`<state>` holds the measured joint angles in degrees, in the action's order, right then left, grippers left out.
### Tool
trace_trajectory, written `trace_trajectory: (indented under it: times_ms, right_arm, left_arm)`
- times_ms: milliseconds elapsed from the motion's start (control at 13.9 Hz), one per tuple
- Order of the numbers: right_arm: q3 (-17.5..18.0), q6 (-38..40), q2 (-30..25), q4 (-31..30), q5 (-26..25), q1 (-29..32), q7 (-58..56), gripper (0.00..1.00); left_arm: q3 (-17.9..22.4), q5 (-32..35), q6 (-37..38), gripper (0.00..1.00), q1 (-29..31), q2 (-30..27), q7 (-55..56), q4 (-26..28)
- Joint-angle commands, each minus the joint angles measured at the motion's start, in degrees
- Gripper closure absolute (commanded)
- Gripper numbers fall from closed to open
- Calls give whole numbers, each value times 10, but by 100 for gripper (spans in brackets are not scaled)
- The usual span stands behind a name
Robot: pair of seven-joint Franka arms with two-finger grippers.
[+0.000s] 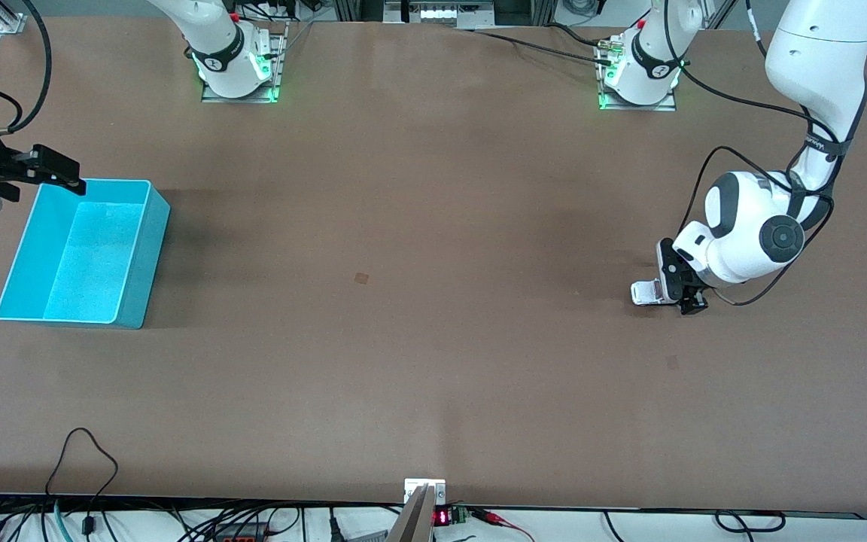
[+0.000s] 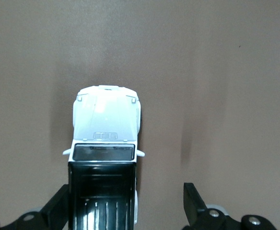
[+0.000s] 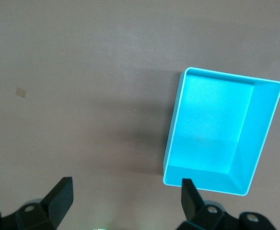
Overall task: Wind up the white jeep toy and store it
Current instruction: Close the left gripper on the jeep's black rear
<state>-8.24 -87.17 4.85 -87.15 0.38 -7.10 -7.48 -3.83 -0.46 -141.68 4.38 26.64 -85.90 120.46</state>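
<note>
We see white jeep toy (image 2: 105, 158) on worktop (image 1: 418, 301) at left arm's end, well apart from turquoise bin (image 1: 83, 252). Left gripper (image 2: 125, 206) low at jeep, fingers (image 2: 193, 201) spread open, one finger touching jeep's black rear roof. Right gripper (image 3: 125, 199) hovers beside bin, fingers (image 3: 61, 191) open, holding nothing.

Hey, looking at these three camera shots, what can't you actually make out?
- White jeep toy: its rear end is cut off by the left wrist view's edge; in the front view the left gripper covers most of it.
- Whether one finger touches the jeep: too close to tell.
- Right gripper: over the turquoise bin's corner, its arm cut off by the front view's edge.
</note>
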Motion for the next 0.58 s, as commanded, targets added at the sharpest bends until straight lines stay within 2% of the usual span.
trace_trajectory:
  times_ms: [0,360,432,504]
  right_arm:
    - [1,6,-2,2,1,4,4,0]
    - [0,7,-2,2,1,5,4,0]
    - [0,8,-2,1,1,6,4,0]
    - [0,8,-2,1,2,5,4,0]
  left_arm:
    - [-4,1,-17,0,5,-5,-13,7]
    - [-4,1,-30,3,5,1,-13,8]
    - [-4,1,-30,7,5,1,-13,7]
    - [-4,1,-30,16,5,2,-13,8]
